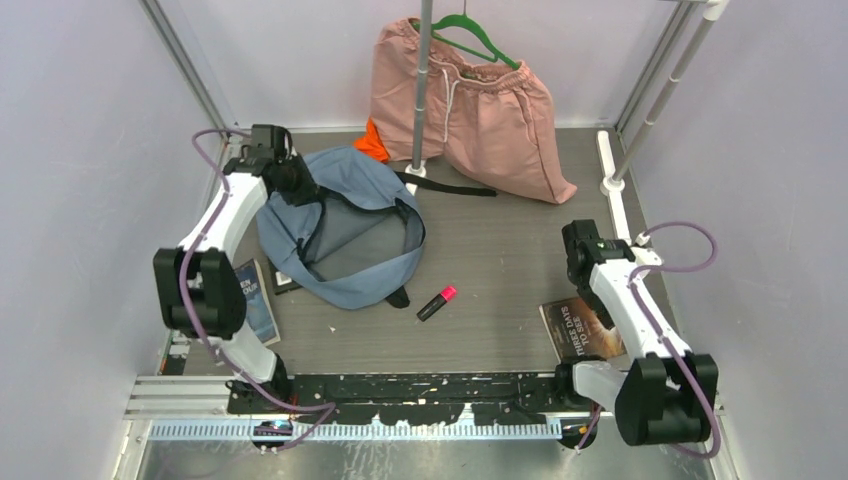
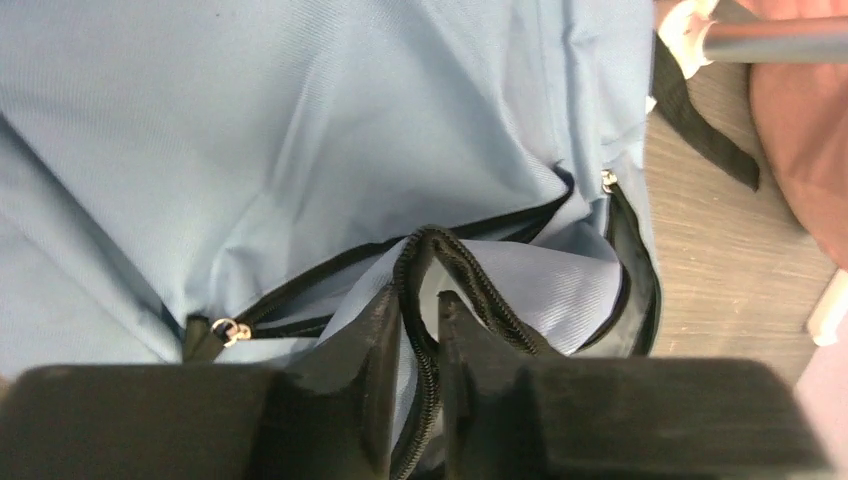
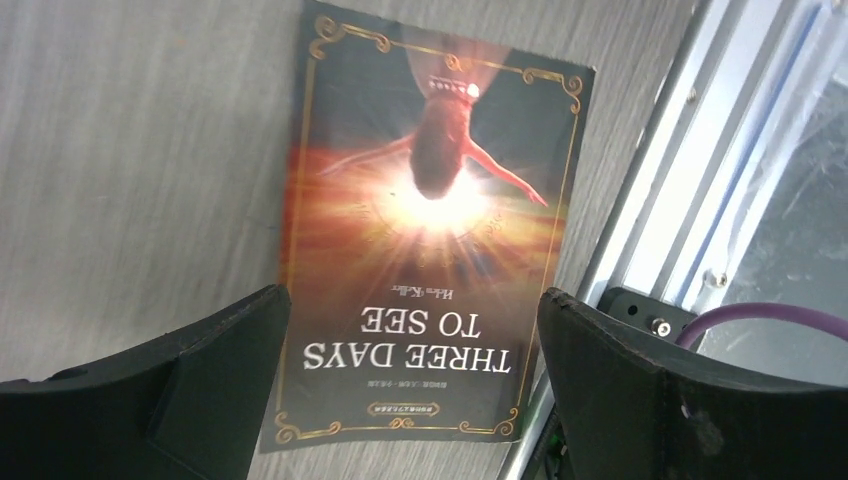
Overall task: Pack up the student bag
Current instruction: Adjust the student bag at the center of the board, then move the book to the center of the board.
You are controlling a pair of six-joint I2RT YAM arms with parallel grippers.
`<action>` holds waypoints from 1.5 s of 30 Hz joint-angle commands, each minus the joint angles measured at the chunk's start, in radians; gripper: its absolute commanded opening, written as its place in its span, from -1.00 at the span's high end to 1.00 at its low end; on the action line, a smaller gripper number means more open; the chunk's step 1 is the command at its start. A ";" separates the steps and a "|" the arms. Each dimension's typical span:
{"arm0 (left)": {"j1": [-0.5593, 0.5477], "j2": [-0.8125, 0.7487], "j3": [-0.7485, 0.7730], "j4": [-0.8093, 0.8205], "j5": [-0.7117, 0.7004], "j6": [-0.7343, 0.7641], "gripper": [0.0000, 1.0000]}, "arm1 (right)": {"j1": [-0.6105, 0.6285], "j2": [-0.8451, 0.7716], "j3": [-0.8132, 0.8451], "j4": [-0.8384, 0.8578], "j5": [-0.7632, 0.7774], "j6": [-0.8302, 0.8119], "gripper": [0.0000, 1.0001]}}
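Right tool (image 3: 412, 297) is spread wide, gripping nothing, above book (image 3: 425, 200) at lower right of surface (image 1: 500, 250). Pink-capped marker (image 1: 437, 302) lies mid-frame, just beside student bag (image 1: 345, 235). Bag lies unzipped at centre-left, dark lining showing. Left tool (image 2: 420, 305), upper left, pinches bag's black zipper edge (image 2: 475, 275). Pink shorts (image 1: 480, 100) hang at top.

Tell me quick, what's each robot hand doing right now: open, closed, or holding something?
Left hand: closed, pinching the backpack by its zipper.
Right hand: open and empty, above a book.
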 commanded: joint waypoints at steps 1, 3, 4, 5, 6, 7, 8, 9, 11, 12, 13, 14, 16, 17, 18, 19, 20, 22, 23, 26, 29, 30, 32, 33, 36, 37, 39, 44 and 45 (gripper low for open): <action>-0.013 0.040 0.074 -0.068 0.065 -0.007 0.22 | -0.063 0.083 -0.052 0.076 -0.032 0.054 -1.00; -0.043 -0.009 0.075 -0.079 -0.009 0.007 -0.32 | -0.118 0.117 -0.080 0.135 -0.073 0.018 -1.00; -0.056 -0.040 0.087 -0.093 -0.043 0.016 -0.49 | -0.143 0.132 -0.086 0.157 -0.096 -0.002 -1.00; -0.071 -0.068 0.104 -0.111 -0.073 0.026 -0.68 | -0.168 0.145 -0.085 0.167 -0.115 -0.014 -1.00; -0.094 -0.101 0.124 -0.133 -0.113 0.036 -0.71 | -0.185 0.153 -0.081 0.169 -0.128 -0.014 -1.00; -0.123 -0.131 0.148 -0.154 -0.166 0.051 -0.71 | -0.199 0.162 -0.078 0.170 -0.142 -0.018 -1.00; -0.167 -0.161 0.166 -0.164 -0.237 0.069 -0.72 | -0.209 0.164 -0.077 0.171 -0.151 -0.017 -1.00; -0.212 -0.190 0.180 -0.163 -0.288 0.094 -0.73 | -0.215 0.165 -0.079 0.173 -0.156 -0.013 -1.00; -0.289 -0.235 0.190 -0.147 -0.315 0.121 -0.72 | -0.237 0.162 -0.086 0.180 -0.171 -0.002 -1.00; -0.316 -0.251 0.183 -0.134 -0.297 0.123 -0.72 | -0.252 0.164 -0.094 0.191 -0.190 0.002 -1.00; -0.341 -0.261 0.176 -0.115 -0.254 0.122 -0.72 | -0.271 0.166 -0.108 0.211 -0.217 0.001 -1.00; -0.360 -0.269 0.155 -0.097 -0.208 0.115 -0.73 | -0.284 0.172 -0.123 0.241 -0.249 -0.007 -1.00; -0.407 -0.268 0.122 -0.062 -0.126 0.092 -0.72 | -0.293 0.202 -0.154 0.340 -0.327 -0.049 -1.00; -0.431 -0.263 0.107 -0.049 -0.108 0.082 -0.72 | -0.293 0.226 -0.168 0.387 -0.382 -0.081 -1.00; -0.455 -0.257 0.094 -0.038 -0.101 0.075 -0.72 | -0.293 0.253 -0.183 0.427 -0.435 -0.100 -1.00; -0.480 -0.248 0.085 -0.029 -0.098 0.070 -0.72 | -0.287 0.279 -0.196 0.457 -0.484 -0.112 -1.00; -0.501 -0.239 0.074 -0.020 -0.091 0.063 -0.72 | -0.272 0.299 -0.188 0.450 -0.473 -0.118 -1.00; -0.545 -0.220 0.057 0.010 -0.069 0.049 -0.72 | -0.249 0.305 -0.155 0.428 -0.481 -0.155 -1.00; -0.568 -0.211 0.055 0.019 -0.065 0.046 -0.71 | -0.239 0.289 -0.127 0.410 -0.499 -0.167 -1.00; -0.639 -0.173 0.068 0.027 -0.079 0.065 -0.71 | -0.182 0.211 -0.087 0.435 -0.607 -0.192 -1.00; -0.683 -0.136 0.078 0.040 -0.070 0.064 -0.71 | -0.166 0.182 -0.054 0.498 -0.737 -0.247 -0.92; -0.688 -0.130 0.073 0.049 -0.055 0.056 -0.71 | -0.171 0.185 -0.027 0.474 -0.718 -0.271 -0.92; -0.695 -0.126 0.052 0.072 -0.026 0.037 -0.71 | -0.185 0.179 0.015 0.420 -0.613 -0.309 -0.95; -0.697 -0.126 0.035 0.090 -0.015 0.024 -0.71 | -0.200 0.168 0.020 0.398 -0.575 -0.320 -0.96; -0.706 -0.123 -0.010 0.142 -0.002 -0.027 -0.69 | -0.250 0.132 -0.004 0.346 -0.443 -0.298 -1.00; -0.715 -0.118 -0.021 0.155 -0.007 -0.037 -0.69 | -0.264 0.131 -0.016 0.322 -0.402 -0.271 -1.00; -0.745 -0.104 -0.033 0.187 -0.026 -0.043 -0.69 | -0.283 0.140 -0.040 0.274 -0.347 -0.207 -1.00; -0.821 -0.026 0.003 0.207 -0.049 -0.018 -0.70 | -0.293 0.173 -0.103 0.316 -0.413 -0.142 -0.97; -0.825 -0.013 0.010 0.203 -0.046 -0.018 -0.70 | -0.290 0.188 -0.110 0.345 -0.467 -0.152 -0.96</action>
